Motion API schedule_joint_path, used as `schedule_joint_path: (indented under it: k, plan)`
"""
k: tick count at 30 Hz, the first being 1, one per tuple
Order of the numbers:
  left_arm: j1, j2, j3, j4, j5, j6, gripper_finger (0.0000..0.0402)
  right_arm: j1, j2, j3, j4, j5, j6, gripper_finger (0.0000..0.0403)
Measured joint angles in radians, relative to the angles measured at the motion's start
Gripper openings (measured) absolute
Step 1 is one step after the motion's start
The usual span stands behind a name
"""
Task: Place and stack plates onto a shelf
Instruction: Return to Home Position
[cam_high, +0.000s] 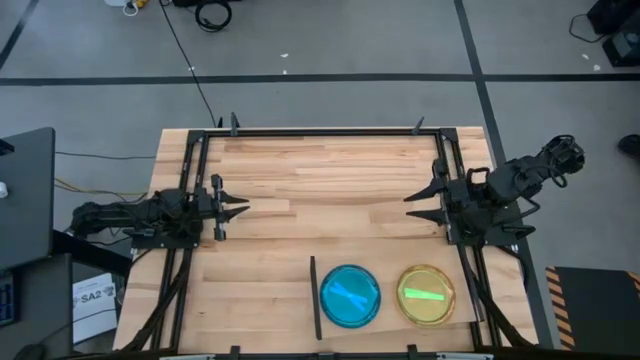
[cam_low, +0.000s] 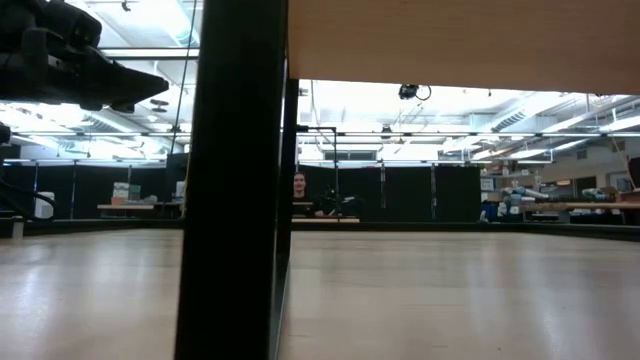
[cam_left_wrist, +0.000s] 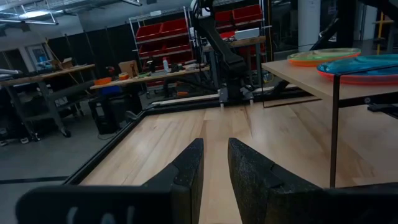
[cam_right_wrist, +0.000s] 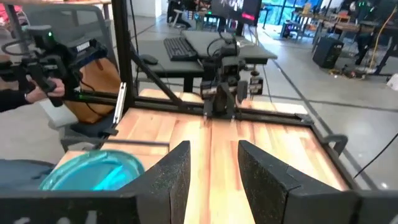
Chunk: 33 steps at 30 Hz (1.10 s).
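The plates (cam_high: 350, 295) sit in two stacks on the shelf (cam_high: 390, 325); my left gripper (cam_high: 240, 209) and right gripper (cam_high: 410, 208) hang empty, slightly parted, clear of it, which my left wrist view, unlike the high view, shows raised.

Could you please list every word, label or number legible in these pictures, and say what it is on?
"SA2": on a white sheet left of the table.
Smaller print under it: too small to read.
Plates, shelf: no text.

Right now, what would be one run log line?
left claw: open, empty, left side | right claw: open, empty, right side | shelf: blue stack beside green-topped stack
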Motion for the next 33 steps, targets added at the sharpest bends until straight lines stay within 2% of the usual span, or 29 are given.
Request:
schedule_joint_path:
  k: [6, 15, 26, 33]
  plan:
    - [0.0, 0.0, -0.001, -0.002, -0.002, -0.003, 0.0079, -0.002, -0.091, -0.161, 0.082, 0.0, 0.061, 0.014]
    - [0.0, 0.0, -0.002, 0.001, -0.002, -0.003, 0.0079, -0.003, -0.281, -0.377, 0.222, 0.0, 0.061, 0.014]
    - [0.0, 0.0, -0.003, 0.001, -0.002, -0.004, 0.0079, -0.003, -0.486, -0.524, 0.244, 0.0, 0.097, 0.014]
    - [0.0, 0.0, -0.003, 0.001, -0.002, -0.004, 0.0079, -0.003, -0.567, -0.609, 0.312, 0.0, 0.096, 0.014]
